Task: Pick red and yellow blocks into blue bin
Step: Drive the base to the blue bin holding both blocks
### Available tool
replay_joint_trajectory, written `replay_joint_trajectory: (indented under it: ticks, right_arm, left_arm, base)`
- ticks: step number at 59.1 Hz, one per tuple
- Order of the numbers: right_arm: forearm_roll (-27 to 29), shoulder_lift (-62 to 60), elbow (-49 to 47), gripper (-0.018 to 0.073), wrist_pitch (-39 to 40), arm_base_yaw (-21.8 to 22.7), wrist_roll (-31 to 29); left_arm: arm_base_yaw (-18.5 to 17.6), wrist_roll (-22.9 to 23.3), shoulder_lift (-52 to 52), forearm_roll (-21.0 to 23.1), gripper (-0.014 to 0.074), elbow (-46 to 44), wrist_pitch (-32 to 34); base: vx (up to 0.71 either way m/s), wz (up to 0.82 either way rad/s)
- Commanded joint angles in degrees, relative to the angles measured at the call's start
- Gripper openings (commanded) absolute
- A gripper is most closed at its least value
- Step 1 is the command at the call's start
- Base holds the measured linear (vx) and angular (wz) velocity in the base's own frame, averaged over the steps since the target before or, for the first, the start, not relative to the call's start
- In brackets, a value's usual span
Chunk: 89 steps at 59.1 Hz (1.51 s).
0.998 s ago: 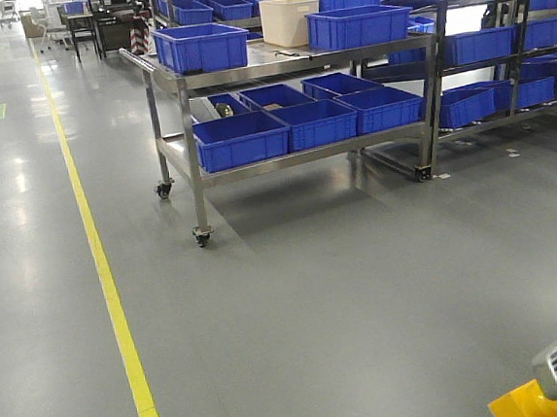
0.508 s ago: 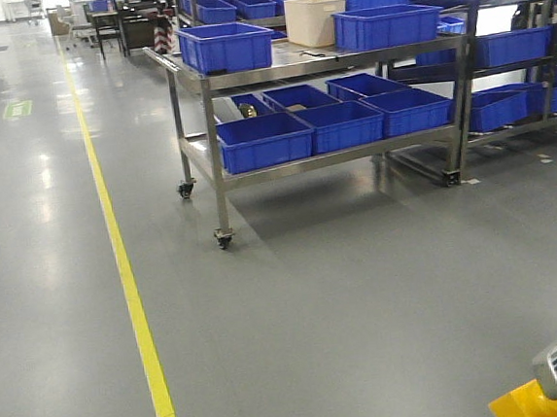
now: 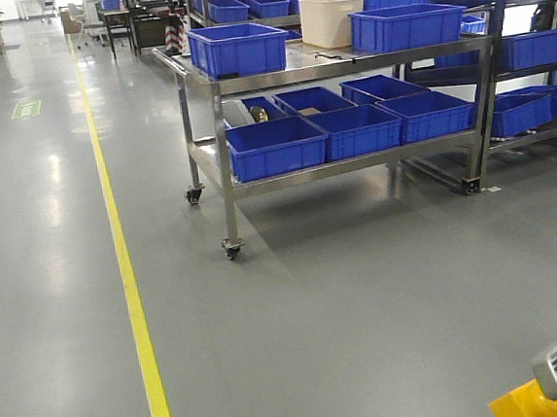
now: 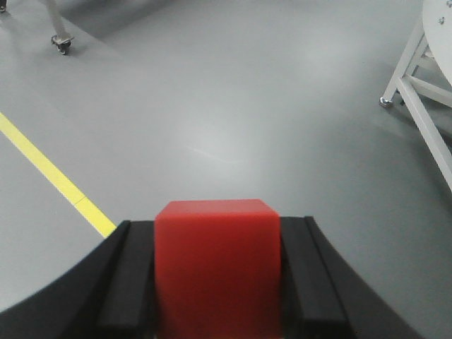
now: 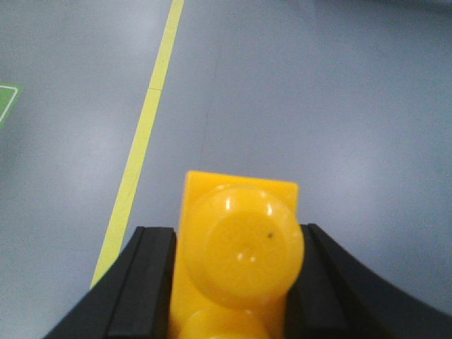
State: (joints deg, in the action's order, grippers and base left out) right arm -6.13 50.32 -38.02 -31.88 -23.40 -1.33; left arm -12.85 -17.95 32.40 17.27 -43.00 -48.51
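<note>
Facing steel cart (image 3: 223,155) far across the grey floor (image 3: 365,308) | blue bin (image 3: 237,48) on its top shelf, left end, left of cream tub (image 3: 331,20) | left gripper (image 4: 219,229) clamped on red cube (image 4: 217,275), near, well apart from blue bin | right gripper (image 5: 236,233) clamped on yellow brick (image 5: 240,261), round stud showing

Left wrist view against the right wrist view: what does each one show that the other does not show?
Only the left wrist view: a red cube in the left end effector, a caster wheel, white frame legs. Only the right wrist view: a yellow brick in the right end effector, a green floor mark. Both: grey floor and a yellow line.
</note>
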Motion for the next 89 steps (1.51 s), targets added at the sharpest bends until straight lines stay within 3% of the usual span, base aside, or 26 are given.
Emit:
replay_joint_trajectory:
  ticks: [1,89]
  right_arm:
    - [-0.8,-0.6,-1.6,0.0244,3.9,0.0,-0.3]
    - [-0.8,-0.6,-1.6,0.0244,3.7,0.0,-0.3]
  left_arm:
    - [-0.2,0.0,0.0,1.5,0.0316,-1.4,3.9]
    - [-0.2,0.0,-0.1,1.5,0.0316,-1.4,3.9]
  base:
    - [0.29,-0.1]
    - [0.46,-0.16]
